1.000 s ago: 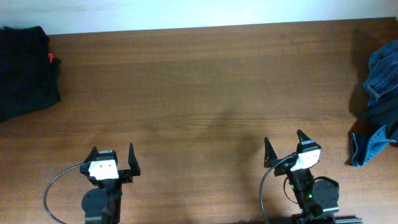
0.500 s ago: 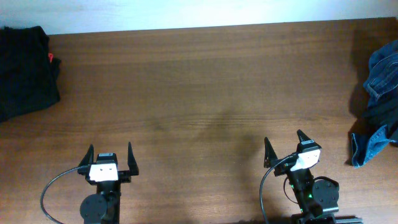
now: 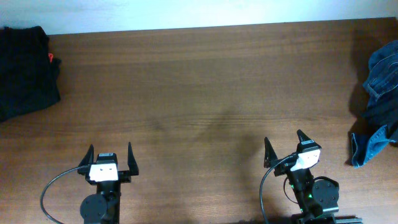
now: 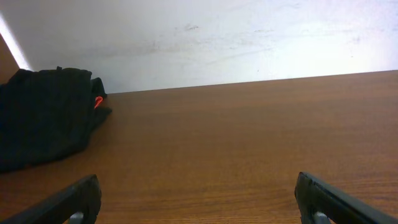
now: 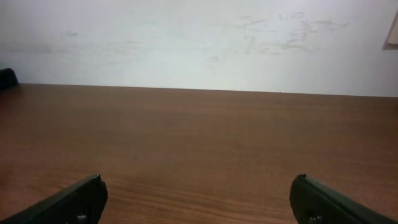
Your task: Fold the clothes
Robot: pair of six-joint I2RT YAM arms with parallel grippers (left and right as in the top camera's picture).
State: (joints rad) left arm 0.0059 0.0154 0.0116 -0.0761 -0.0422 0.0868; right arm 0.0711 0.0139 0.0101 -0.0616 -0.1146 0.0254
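Note:
A heap of black clothes (image 3: 23, 71) with a small red tag lies at the table's far left corner; the left wrist view shows the same black heap (image 4: 45, 115) at its left. Blue denim clothes (image 3: 379, 102) with dark fabric under them are piled at the right edge. My left gripper (image 3: 111, 153) stands open near the front left, nothing between its fingers. My right gripper (image 3: 284, 143) stands open near the front right, also empty. Both are clear of either pile. In each wrist view only bare wood lies between the left gripper (image 4: 198, 190) fingers and the right gripper (image 5: 198, 190) fingers.
The brown wooden table (image 3: 205, 93) runs back to a white wall (image 5: 199, 43). Cables loop from both arm bases at the front edge.
The left gripper has barely moved. The right arm and both piles have not moved.

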